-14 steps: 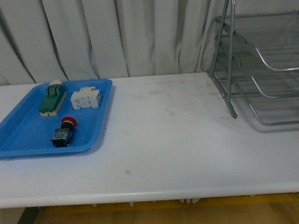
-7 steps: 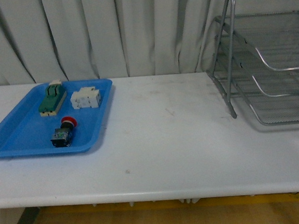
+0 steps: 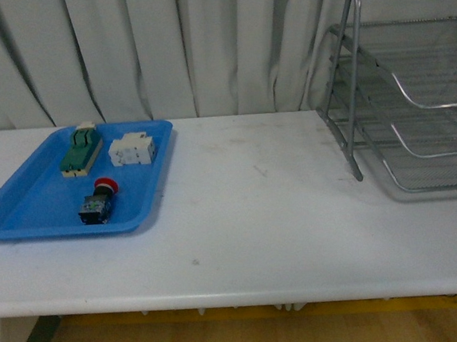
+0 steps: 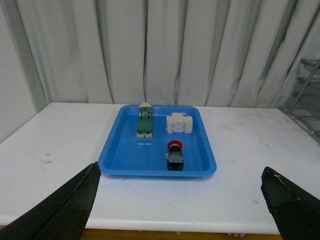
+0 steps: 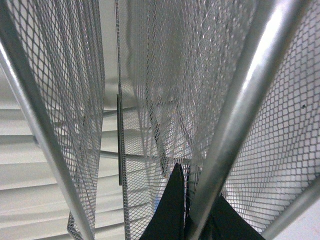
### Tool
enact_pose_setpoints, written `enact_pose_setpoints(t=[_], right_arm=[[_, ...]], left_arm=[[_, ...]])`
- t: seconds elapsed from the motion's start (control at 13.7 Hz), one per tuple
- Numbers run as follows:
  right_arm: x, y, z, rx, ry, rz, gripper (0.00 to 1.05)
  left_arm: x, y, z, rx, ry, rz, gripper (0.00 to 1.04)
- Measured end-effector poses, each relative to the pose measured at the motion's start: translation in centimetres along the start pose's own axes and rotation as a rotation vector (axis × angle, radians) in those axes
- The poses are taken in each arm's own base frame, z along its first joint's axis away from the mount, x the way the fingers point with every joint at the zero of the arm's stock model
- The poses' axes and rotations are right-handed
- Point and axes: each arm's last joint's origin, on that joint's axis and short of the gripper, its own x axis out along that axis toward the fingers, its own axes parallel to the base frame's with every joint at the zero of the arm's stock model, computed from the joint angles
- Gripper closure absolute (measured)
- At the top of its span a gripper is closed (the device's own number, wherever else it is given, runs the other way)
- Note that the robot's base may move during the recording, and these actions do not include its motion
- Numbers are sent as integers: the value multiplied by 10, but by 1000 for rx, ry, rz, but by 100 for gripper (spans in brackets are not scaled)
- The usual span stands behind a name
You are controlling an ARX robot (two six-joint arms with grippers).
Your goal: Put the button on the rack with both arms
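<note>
The button (image 3: 99,201), red cap on a dark body, lies on its side in the blue tray (image 3: 24,211) at the table's left. In the left wrist view the button (image 4: 175,155) lies ahead of my open left gripper (image 4: 180,171), whose dark fingertips (image 4: 82,192) stand far apart above the table's front edge. The silver wire-mesh rack (image 3: 413,83) stands at the right, partly cut off by the picture's edge. My right gripper (image 5: 196,192) is shut on a tube of the rack (image 5: 235,100), with mesh all around it. Neither arm shows in the front view.
A green-and-cream switch block (image 3: 80,149) and a white breaker block (image 3: 131,151) lie at the back of the blue tray. The white table (image 3: 248,217) runs between tray and rack. A grey curtain (image 3: 162,49) hangs behind.
A small dark tip at the right edge by the rack's lowest tier a second ago no longer shows. The rack's front rims have shifted slightly. The button and tray have not moved.
</note>
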Motion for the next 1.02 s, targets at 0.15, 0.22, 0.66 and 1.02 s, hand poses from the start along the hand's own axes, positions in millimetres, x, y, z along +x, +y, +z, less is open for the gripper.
enact_pose_setpoints(t=[0.15,0.22,0.66,1.02], right_arm=[[-14,-6,-4,5,-16,22,101],[-19,-9,-7,10,-18,15,101],[-66,-14,-17,70,-45,-65,101],[-88,-17,-15,90,-45,-89,101]], left_arm=[[0,0,0,0,0,0,7],[0,0,0,0,0,0,7],[0,0,0,0,0,0,7],[0,0,0,0,0,0,7]])
